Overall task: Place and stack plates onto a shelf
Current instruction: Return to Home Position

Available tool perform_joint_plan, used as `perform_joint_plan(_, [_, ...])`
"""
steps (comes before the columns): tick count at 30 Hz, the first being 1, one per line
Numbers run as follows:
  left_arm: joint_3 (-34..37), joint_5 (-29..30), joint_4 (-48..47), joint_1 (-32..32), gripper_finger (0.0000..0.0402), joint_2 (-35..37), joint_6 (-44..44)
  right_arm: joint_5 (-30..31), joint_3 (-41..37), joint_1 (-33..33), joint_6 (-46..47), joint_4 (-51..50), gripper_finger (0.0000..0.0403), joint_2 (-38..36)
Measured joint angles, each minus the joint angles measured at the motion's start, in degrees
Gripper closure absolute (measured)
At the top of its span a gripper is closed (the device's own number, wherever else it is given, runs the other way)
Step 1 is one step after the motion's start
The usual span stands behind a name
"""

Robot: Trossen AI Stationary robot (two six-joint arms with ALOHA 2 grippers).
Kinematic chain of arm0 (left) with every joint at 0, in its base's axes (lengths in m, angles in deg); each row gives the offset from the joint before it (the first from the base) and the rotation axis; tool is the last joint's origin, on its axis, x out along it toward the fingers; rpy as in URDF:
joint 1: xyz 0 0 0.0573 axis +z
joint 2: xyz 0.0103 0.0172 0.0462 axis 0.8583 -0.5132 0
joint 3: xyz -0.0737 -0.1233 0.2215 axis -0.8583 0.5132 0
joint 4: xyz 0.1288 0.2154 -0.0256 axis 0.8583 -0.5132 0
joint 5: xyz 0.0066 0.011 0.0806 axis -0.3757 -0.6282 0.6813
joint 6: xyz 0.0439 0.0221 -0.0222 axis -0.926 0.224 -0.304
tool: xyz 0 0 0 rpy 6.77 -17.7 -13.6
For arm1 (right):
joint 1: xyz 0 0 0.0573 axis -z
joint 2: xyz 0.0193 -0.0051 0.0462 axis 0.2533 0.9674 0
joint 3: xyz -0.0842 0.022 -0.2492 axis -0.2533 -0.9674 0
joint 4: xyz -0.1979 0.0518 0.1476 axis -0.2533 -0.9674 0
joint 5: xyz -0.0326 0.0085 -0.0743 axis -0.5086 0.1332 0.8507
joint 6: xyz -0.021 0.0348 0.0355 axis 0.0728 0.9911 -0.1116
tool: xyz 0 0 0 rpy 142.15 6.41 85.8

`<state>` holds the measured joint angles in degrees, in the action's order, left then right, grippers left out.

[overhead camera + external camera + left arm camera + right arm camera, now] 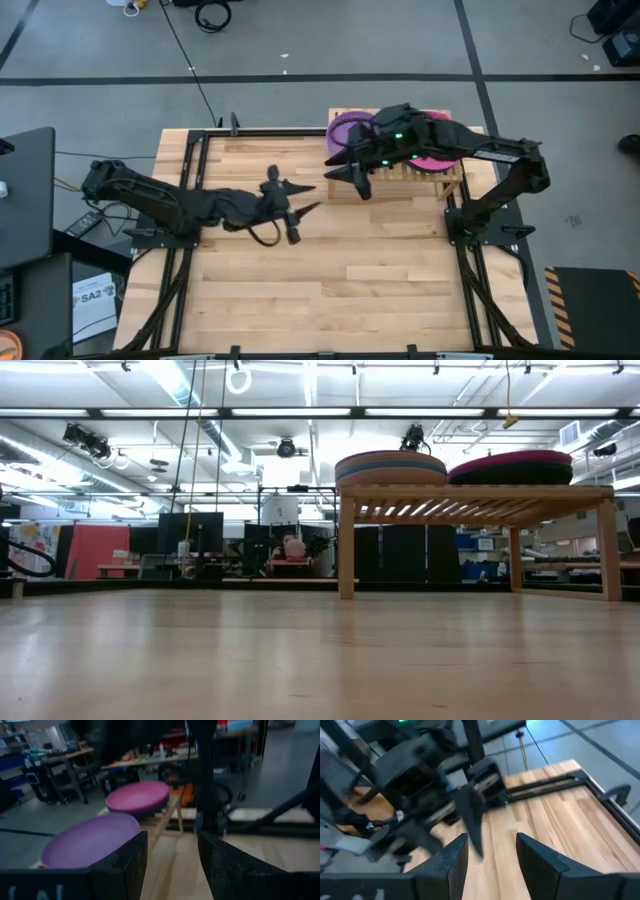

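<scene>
Two stacks of plates sit on the slatted top of the light-wood shelf (pixel 440 182) at the table's far right. A purple plate (pixel 347 130) tops the left stack (pixel 390 467). A magenta plate (pixel 442 160) tops the right stack (pixel 510 466). The left wrist view shows the purple plate (pixel 90 840) and the magenta plate (pixel 137 797) beyond my open left gripper (pixel 172 845). My left gripper (pixel 312 197) hovers over the table's middle, empty. My right gripper (pixel 345 178) is open and empty just left of the shelf's front, and its arm hides part of both plates.
Bare plank tabletop (pixel 330 290) stretches from the middle to the near edge. Black rails (pixel 190 190) run along the table's left and right sides. In the right wrist view my left arm (pixel 430 805) stands close ahead of the right gripper (pixel 492 845).
</scene>
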<state>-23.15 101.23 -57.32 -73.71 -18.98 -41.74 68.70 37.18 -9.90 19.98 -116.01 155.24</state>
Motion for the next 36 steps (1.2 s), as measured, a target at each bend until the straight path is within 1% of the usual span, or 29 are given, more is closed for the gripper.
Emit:
perform_joint_plan(4, [0.00,-0.05,-1.77,-0.04,0.0221,5.36,-0.57,0.00,0.00,-1.24,0.03,-0.06,0.0231,-3.58])
perform_joint_plan(7, [0.00,-0.09,-4.87,-0.17,0.0221,9.35,-3.62,-0.02,0.00,-1.99,0.04,-0.76,0.0231,-6.64])
perform_joint_plan(10, [0.04,-0.15,-8.82,-0.17,0.0221,13.87,-4.48,-0.02,0.00,-2.53,0.04,-2.66,0.0231,-9.84])
perform_joint_plan(17, [0.04,-0.11,-19.31,-0.17,0.0221,26.10,-4.44,-0.04,0.00,-2.62,0.07,-6.93,0.0231,-17.75])
perform_joint_plan(26, [0.04,-0.51,-37.00,-0.17,0.0221,42.07,-3.19,-0.07,0.02,-2.62,2.64,-9.56,0.0231,-28.30])
perform_joint_plan(29, [0.04,-3.44,-42.25,-0.15,0.0221,47.18,-1.00,-0.07,0.06,-2.62,2.03,-10.34,0.0231,-31.13])
perform_joint_plan(33, [0.04,-9.51,-48.25,-0.15,0.0221,52.41,2.11,-0.07,-0.08,-2.62,0.37,-14.95,0.0231,-34.44])
perform_joint_plan(36, [1.21,-12.08,-49.83,-0.15,0.0221,55.13,3.78,-0.07,-3.76,-2.62,0.35,-14.93,0.0231,-37.37])
